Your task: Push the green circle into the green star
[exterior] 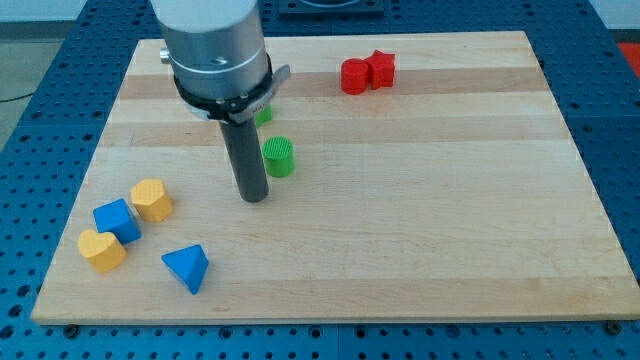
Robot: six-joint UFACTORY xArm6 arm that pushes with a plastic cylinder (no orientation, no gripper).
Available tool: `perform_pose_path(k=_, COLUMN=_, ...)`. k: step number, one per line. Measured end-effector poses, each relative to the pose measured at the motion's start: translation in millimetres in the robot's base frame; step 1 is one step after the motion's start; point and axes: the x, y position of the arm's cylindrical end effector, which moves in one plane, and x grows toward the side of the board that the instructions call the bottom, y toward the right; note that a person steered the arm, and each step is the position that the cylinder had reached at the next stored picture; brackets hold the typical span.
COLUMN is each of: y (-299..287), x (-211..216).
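Observation:
The green circle (279,156) stands on the wooden board (420,200), left of centre. The green star (263,113) is just above it, mostly hidden behind the arm's grey body; only a small green part shows. My tip (253,197) rests on the board just to the lower left of the green circle, with a small gap between them.
A red circle (354,76) and a red star-like block (380,68) touch near the view's top. At the lower left lie a yellow hexagon (151,200), a blue cube (117,220), a yellow heart (101,250) and a blue triangle (187,267).

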Motion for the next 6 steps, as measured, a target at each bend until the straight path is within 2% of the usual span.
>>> perform_pose_path(k=1, y=19.0, x=-13.6)
perform_pose_path(k=3, y=19.0, x=-88.6)
perform_pose_path(k=5, y=101.2, x=-99.3)
perform_pose_path(k=6, y=29.9, x=-98.2)
